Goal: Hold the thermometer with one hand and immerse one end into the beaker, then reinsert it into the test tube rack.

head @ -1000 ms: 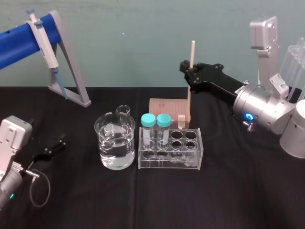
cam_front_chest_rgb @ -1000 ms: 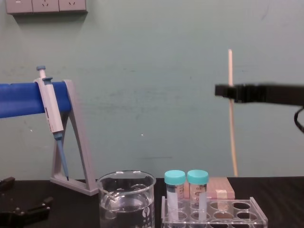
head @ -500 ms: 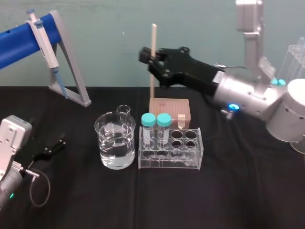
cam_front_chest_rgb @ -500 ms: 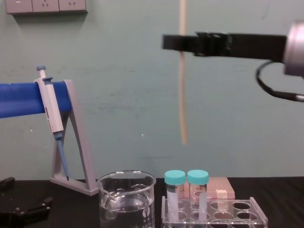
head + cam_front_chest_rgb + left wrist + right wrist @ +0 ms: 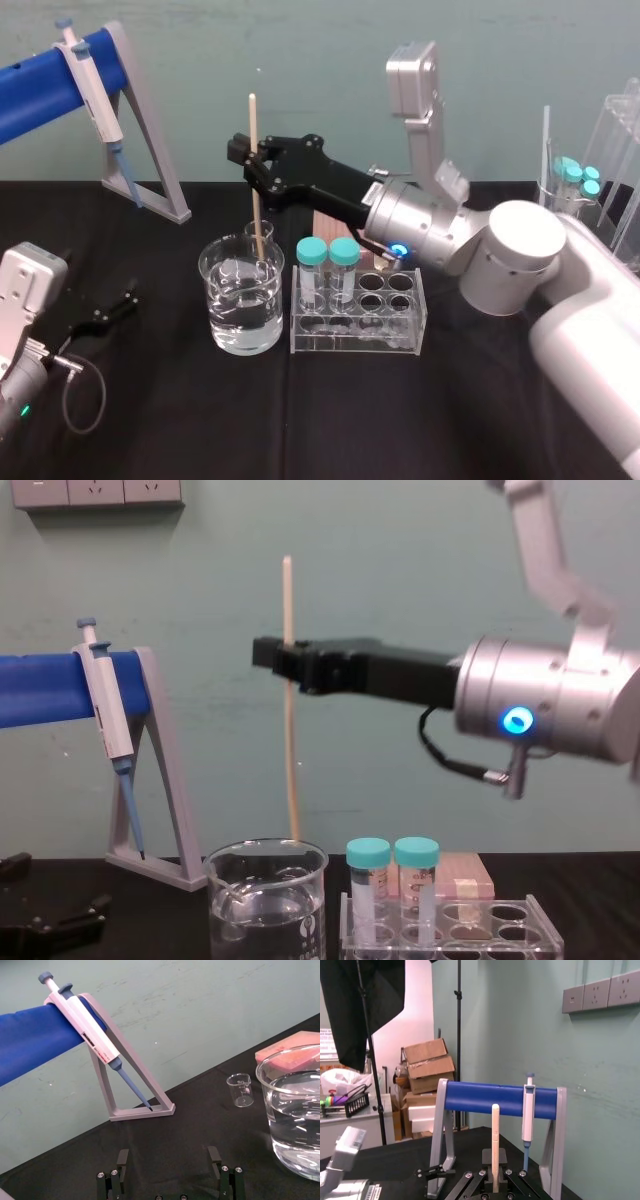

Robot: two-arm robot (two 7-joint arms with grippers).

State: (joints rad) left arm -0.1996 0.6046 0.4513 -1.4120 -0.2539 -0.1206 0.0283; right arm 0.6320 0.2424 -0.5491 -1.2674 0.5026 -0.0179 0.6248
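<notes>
With my right gripper point(image 5: 256, 165) clamped on the thin thermometer point(image 5: 289, 740) over the beaker point(image 5: 240, 322), lowering off-centre could knock its tip against the rim and skew it; my left gripper point(image 5: 168, 1155) is held open above the tabletop point(image 5: 480, 400).

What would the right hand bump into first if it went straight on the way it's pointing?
Probably the pipette stand: past the right hand and its thermometer, the stand's blue bar lies dead ahead. Depth is hard to judge.

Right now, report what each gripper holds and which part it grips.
The right gripper pinches the thin pale cream rod thermometer on its upper part, below the top end. The left gripper is open, holding nothing.
</notes>
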